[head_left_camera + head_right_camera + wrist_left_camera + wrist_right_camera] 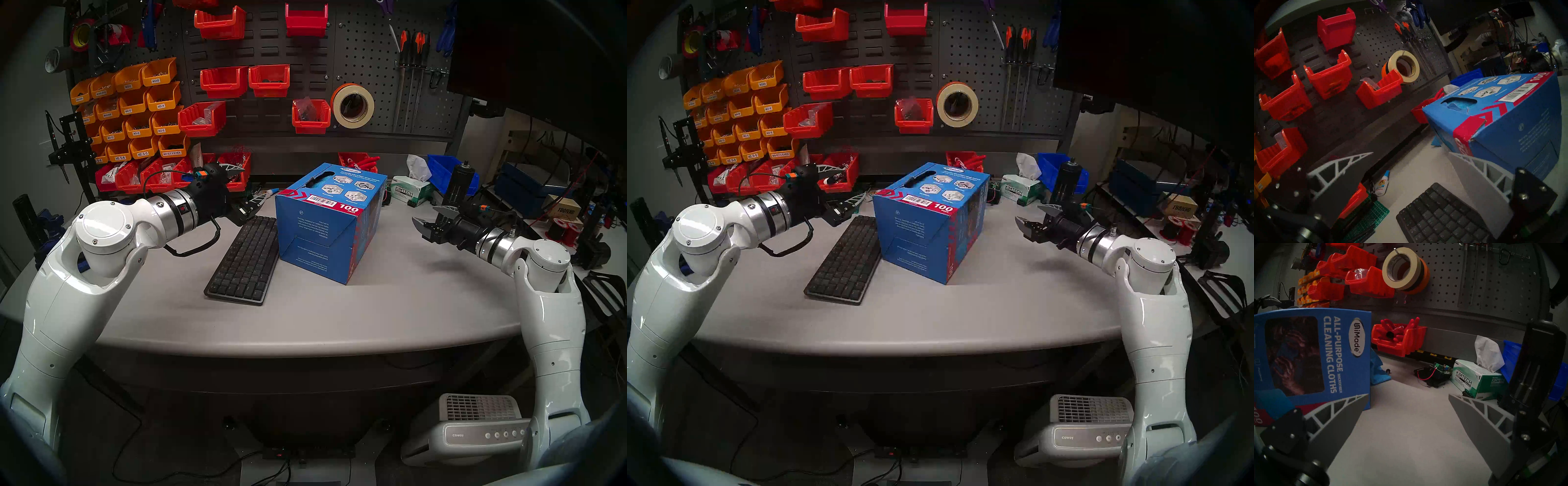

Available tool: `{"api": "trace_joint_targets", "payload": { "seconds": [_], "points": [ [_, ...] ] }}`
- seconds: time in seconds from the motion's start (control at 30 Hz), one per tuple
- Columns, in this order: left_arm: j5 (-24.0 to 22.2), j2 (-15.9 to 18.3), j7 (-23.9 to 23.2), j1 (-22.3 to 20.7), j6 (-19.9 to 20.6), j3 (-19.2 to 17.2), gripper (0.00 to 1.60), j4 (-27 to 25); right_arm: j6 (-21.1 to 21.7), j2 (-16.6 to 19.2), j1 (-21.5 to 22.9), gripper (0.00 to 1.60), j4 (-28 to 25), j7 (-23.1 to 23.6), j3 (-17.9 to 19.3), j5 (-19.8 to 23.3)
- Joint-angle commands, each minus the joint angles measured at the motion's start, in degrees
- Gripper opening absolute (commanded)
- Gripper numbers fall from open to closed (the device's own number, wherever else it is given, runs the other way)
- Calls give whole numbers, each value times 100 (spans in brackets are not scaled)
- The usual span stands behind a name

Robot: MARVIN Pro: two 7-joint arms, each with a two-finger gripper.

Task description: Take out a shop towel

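— Where do your grippers stand?
— Your left gripper (245, 190) and right gripper (428, 217) both hover with jaws apart, holding nothing, either side of the blue box (325, 220) mid-tabletop (390, 305).
— And the shop towel?
— The shop towel (1378, 373) pokes out behind the box, toward the tabletop's back edge.

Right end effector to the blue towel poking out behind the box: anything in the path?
Nothing visible. Bare table runs from the open right end effector to the shop towel at the far corner of the blue box; circuit board sits clear.
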Motion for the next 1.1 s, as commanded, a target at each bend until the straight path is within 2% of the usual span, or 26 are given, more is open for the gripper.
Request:
{"api": "trace_joint_targets", "payload": {
  "seconds": [0.0,0.13,0.17,0.3,0.63,0.8,1.07],
  "points": [
    [-141,-160,60,49,8,-30,160,-336,-98,213,666,160,183,-182,-42,25],
    [-191,-228,99,142,50,-6,160,-434,-101,246,888,160,406,-271,-137,37],
    [-197,-236,106,153,55,-7,160,-445,-135,279,762,160,356,-290,-120,53],
    [-236,-276,158,220,86,-32,160,-515,-134,290,1021,160,543,-346,-224,62],
    [-275,-297,347,380,151,-251,160,-596,-186,314,1415,160,876,-500,-479,75],
    [-251,-252,509,461,167,-551,160,-587,-226,284,1621,160,1089,-559,-637,73],
    [-257,-152,715,635,164,-1296,160,-656,-288,269,1955,160,1493,-603,-863,66]
  ]
}}
